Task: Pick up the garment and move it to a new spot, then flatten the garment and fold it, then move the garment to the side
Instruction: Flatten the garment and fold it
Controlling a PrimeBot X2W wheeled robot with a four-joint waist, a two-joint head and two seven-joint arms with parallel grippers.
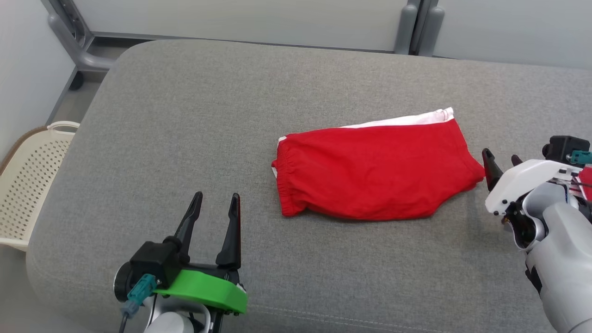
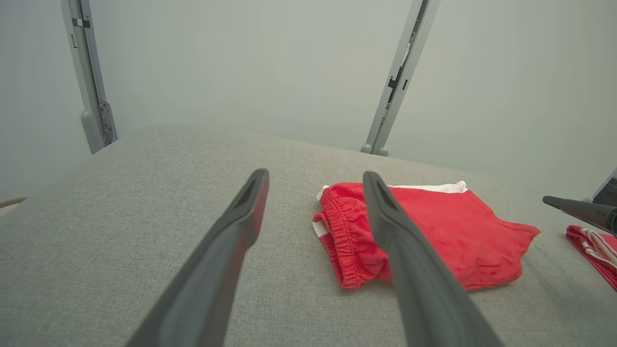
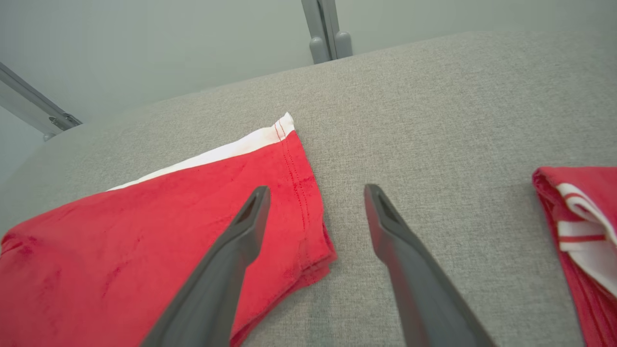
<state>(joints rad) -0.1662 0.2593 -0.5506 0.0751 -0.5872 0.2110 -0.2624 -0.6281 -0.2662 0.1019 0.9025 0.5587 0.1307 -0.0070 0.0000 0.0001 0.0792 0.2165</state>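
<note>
The garment (image 1: 374,171) is a pair of red shorts with a white side stripe, folded flat on the grey cushion (image 1: 185,115). It shows in the left wrist view (image 2: 434,231) and the right wrist view (image 3: 154,231). My left gripper (image 1: 215,199) stands open near the front, well left of the waistband, holding nothing. My right gripper (image 1: 502,159) is open just off the shorts' right hem. In the right wrist view its fingers (image 3: 315,193) straddle the hem edge above the cloth.
A second red and white folded cloth (image 3: 583,231) lies at the far right, seen also past the right arm (image 2: 595,246). A cream perforated basket (image 1: 27,180) stands off the cushion's left edge. Grey partition posts (image 1: 407,23) rise behind.
</note>
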